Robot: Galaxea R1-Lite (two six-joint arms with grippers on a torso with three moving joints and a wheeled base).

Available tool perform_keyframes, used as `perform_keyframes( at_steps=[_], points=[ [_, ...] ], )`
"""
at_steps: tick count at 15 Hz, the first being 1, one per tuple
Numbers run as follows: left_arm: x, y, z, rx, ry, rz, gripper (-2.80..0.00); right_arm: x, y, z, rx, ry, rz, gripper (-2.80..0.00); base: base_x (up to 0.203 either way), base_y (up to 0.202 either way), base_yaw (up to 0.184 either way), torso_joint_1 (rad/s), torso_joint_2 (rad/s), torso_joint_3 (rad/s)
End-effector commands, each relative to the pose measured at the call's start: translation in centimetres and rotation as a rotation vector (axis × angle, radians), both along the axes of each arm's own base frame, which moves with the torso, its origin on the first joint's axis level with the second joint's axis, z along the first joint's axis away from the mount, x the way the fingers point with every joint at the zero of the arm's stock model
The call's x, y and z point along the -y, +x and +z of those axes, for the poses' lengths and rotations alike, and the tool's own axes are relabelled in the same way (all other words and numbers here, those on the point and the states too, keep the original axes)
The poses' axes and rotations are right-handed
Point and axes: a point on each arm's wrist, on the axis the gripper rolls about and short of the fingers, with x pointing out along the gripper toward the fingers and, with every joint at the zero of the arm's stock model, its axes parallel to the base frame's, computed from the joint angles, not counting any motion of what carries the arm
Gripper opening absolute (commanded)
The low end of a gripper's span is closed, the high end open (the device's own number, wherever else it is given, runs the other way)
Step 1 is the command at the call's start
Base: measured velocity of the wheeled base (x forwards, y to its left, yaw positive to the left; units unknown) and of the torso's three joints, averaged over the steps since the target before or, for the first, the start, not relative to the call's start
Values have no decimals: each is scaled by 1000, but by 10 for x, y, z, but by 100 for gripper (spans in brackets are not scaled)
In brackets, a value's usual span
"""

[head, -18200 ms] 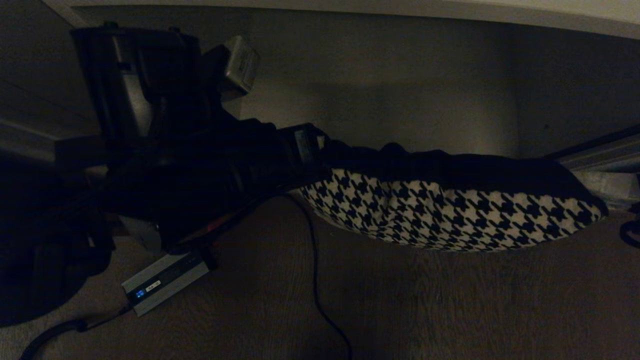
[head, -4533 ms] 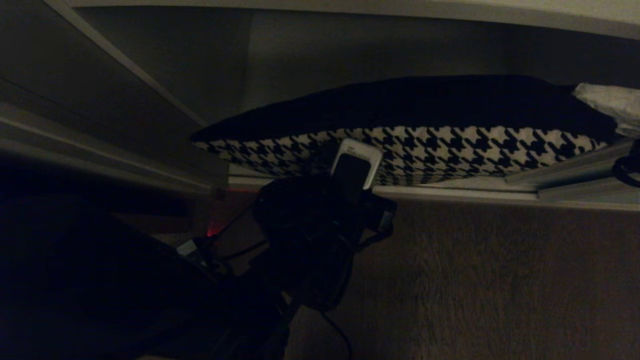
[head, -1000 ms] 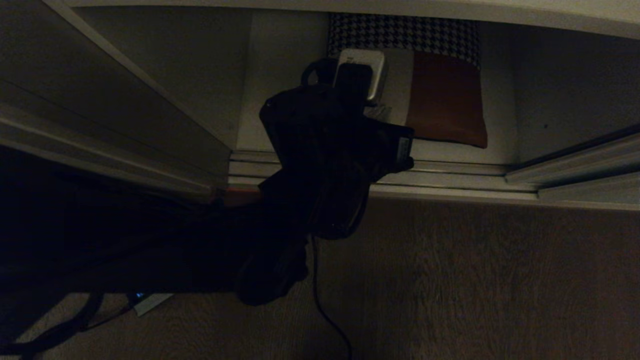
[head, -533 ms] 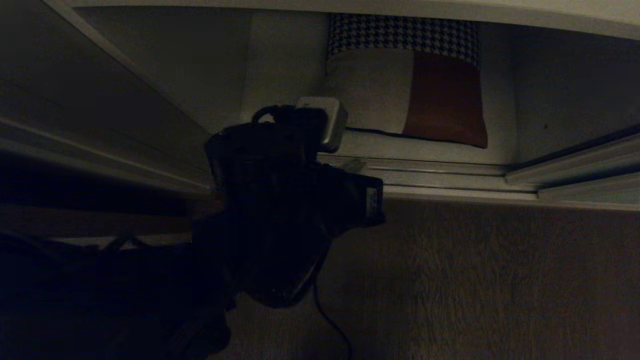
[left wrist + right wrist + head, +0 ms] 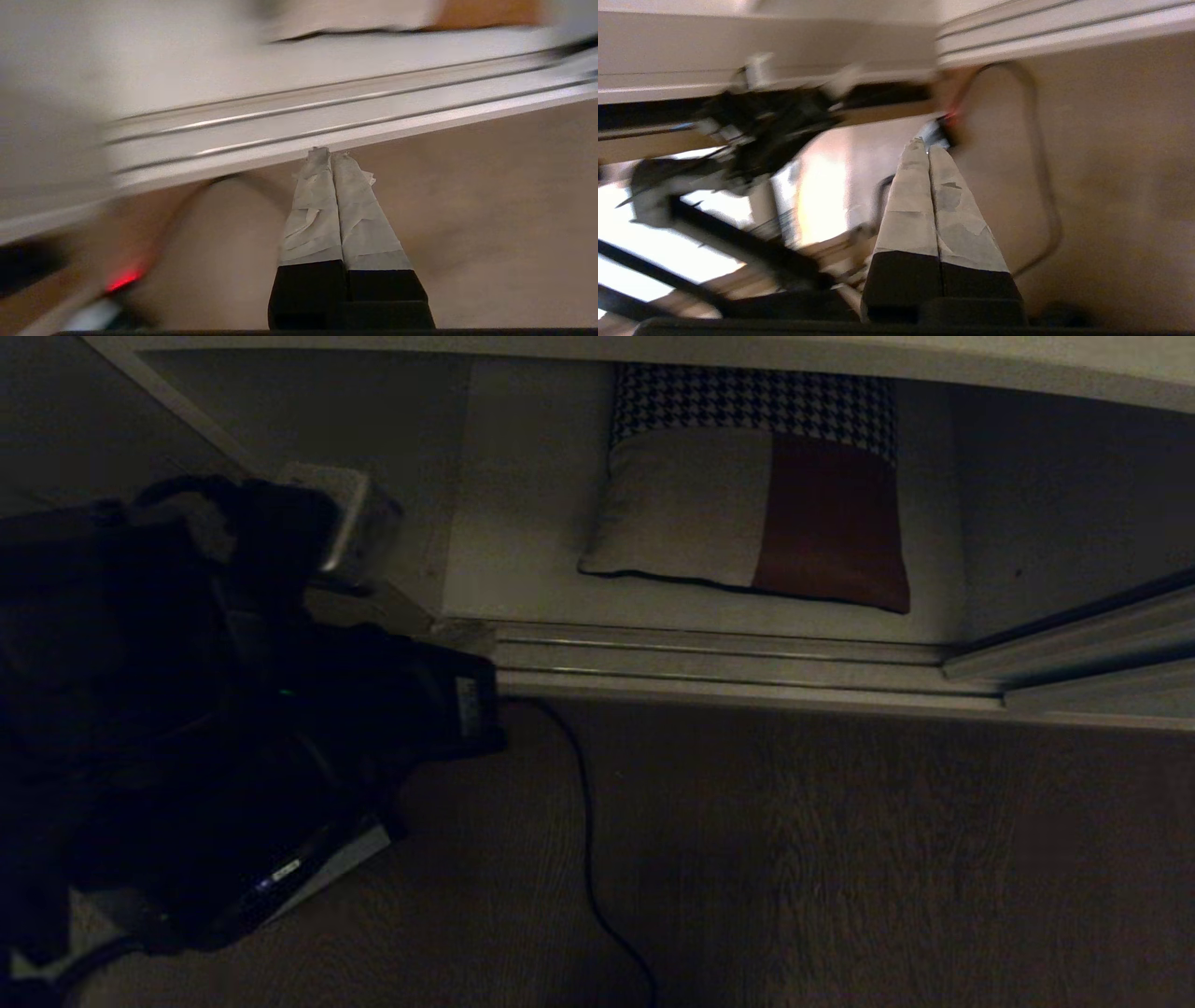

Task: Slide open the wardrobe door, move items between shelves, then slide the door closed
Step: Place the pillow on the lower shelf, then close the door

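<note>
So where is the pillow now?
In the head view the cushion lies flat on the bottom shelf, just behind the floor track, right of centre.

free: shelf left of cushion | obstacle: floor track across opening

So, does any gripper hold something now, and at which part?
Nothing is held. The left gripper and the right gripper are both shut on nothing; the cushion lies alone on the shelf.
</note>
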Motion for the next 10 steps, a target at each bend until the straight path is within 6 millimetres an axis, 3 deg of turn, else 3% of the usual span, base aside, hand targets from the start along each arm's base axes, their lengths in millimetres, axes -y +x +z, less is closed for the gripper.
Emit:
perform_keyframes(
  at_steps=[1, 5, 10],
  points=[
    [-33, -12, 6, 43, -9, 92, -280, -5, -19, -2, 46, -22, -56, -280, 0, 0, 0, 0, 0, 0],
    [-90, -36, -7, 64, 14, 300, -280, -15, -42, -12, 92, -49, -199, -280, 0, 0, 0, 0, 0, 0],
    [-132, -75, -33, 22, 39, 510, -280, -19, -49, -17, 104, -51, -213, -280, 0, 0, 0, 0, 0, 0]
  ],
)
